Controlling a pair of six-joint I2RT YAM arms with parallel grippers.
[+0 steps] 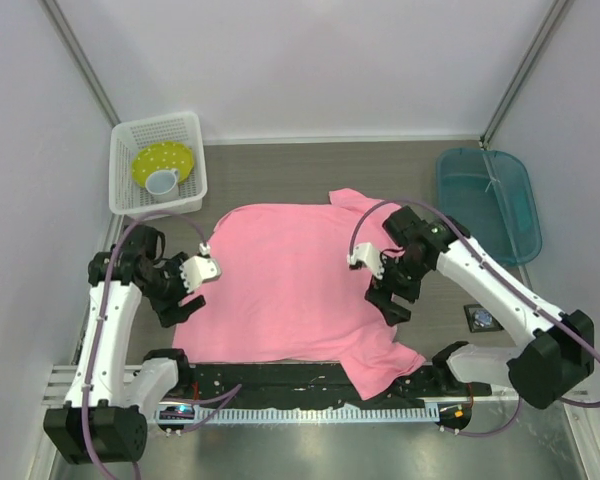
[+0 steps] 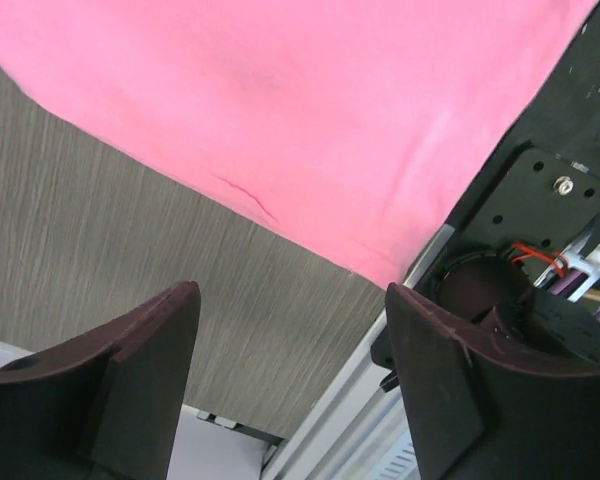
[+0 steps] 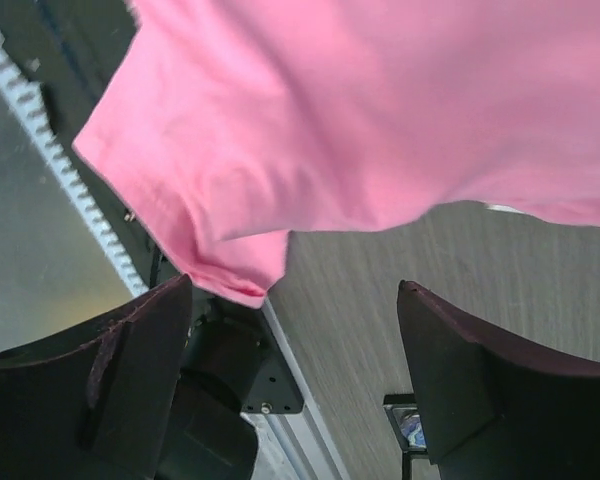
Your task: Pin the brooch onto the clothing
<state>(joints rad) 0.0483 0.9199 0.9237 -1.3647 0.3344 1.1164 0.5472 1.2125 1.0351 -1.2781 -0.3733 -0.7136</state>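
top external: pink t-shirt (image 1: 280,285) lies spread flat on the grey table (image 1: 280,175), between the two sets of jaws. left gripper (image 1: 180,295) is at the shirt's left edge, right gripper (image 1: 388,290) at its right edge, nr a sleeve. can't tell from this view if either touches the cloth.

brooch (image 1: 483,319): tiny bluish round spot sitting on a small black case (image 1: 471,318), on the table on the near side of the right forearm. it's near the right jaws but not btwn them, and well apart from the left jaws. too small to make out more.

left wrist: left gripper (image 2: 290,385) has jaws apart w/ nothing btwn them, only bare table in the gap. both fingers (image 2: 140,390) are clear of the t-shirt (image 2: 310,110), whose edge runs diagonally just ahead of the tips.

right wrist: right gripper (image 3: 295,385) also has jaws wide apart and holds nothing. t-shirt (image 3: 380,110) fills the view ahead of the jaws, its sleeve corner hanging just ahead of one finger (image 3: 100,390). the black case (image 3: 405,428) peeks out right beside the other finger, w/ a bit of blue on it.

away from both jaws at the back of the table: white basket (image 1: 125,195) w/ a yellow bowl (image 1: 162,162) and a cup (image 1: 161,182) behind the left gripper, teal tub (image 1: 485,200) behind the right one.
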